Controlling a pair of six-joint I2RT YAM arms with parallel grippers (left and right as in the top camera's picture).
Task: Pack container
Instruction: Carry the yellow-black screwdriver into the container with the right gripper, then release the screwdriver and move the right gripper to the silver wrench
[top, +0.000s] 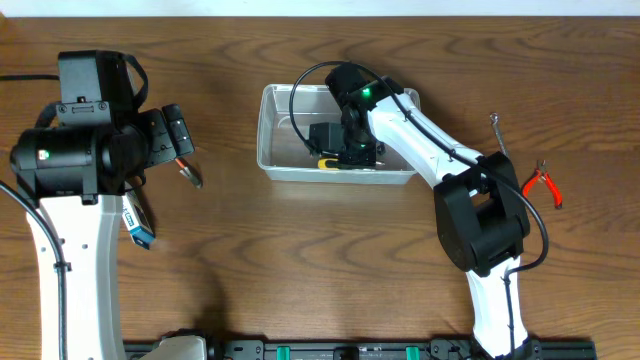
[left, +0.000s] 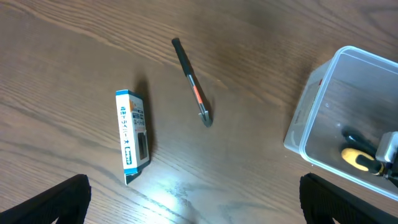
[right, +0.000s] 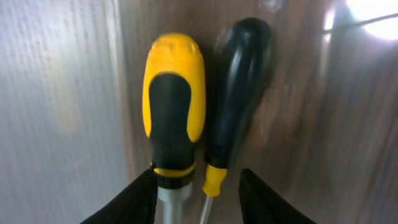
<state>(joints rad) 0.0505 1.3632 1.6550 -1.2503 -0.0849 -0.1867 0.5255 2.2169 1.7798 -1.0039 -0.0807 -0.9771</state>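
The container (top: 288, 172), a clear plastic tub, stands at the middle of the table; its corner shows in the left wrist view (left: 309, 118). My right gripper (top: 350, 150) is down inside it. In the right wrist view its fingers (right: 196, 199) are open around the shafts of a yellow-and-black screwdriver (right: 173, 106) and a slim black screwdriver (right: 236, 87) lying side by side on the tub floor. The left finger touches the yellow one's collar. My left gripper (left: 196, 208) is open and empty above the table left of the tub (top: 180, 135).
A black pen-like tool with an orange band (left: 191, 81) and a blue-and-white box (left: 132, 135) lie left of the tub. Red-handled pliers (top: 545, 185) and a thin metal tool (top: 497, 130) lie at the right. The tub wall (right: 56, 93) is close beside the yellow screwdriver.
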